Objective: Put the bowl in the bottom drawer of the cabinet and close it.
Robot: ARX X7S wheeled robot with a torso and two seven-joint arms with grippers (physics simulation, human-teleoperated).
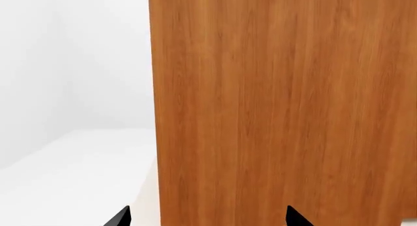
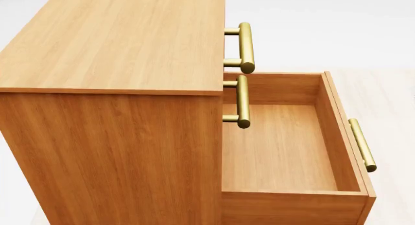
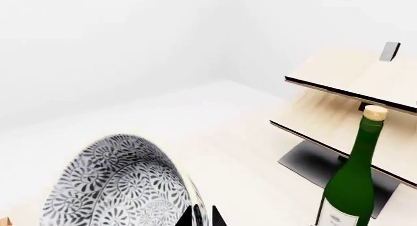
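Left gripper (image 1: pixel 207 218): only two dark fingertips show in the left wrist view, standing well apart, so it is released and grasps nothing; it faces the flat side of the cabinet from close by.
Cabinet (image 2: pixel 110 45): orange-brown woodgrain box filling the left of the head view, seen from above and from its side panel; its front faces right.
Upper handles: two brass bar handles (image 2: pixel 244 46) stand out from the shut upper drawers, one above the other.
Bottom drawer (image 2: pixel 279 137): pulled far out to the right of the cabinet, nothing visible inside, with its own brass handle (image 2: pixel 362 144) on the outer front.
Bowl (image 3: pixel 124 187): white with a dense grey-blue floral pattern, tilted so its inside faces the right wrist camera; not in the drawer.
Right gripper (image 3: pixel 200 217): its dark fingertips are clenched on the bowl's rim, grasping the bowl.
Green wine bottle (image 3: pixel 348 182): upright with a cork, standing on the pale worktop (image 3: pixel 221 118).
Pale wooden rack (image 3: pixel 345 89): slanted shelves on a grey base, just behind the bottle.
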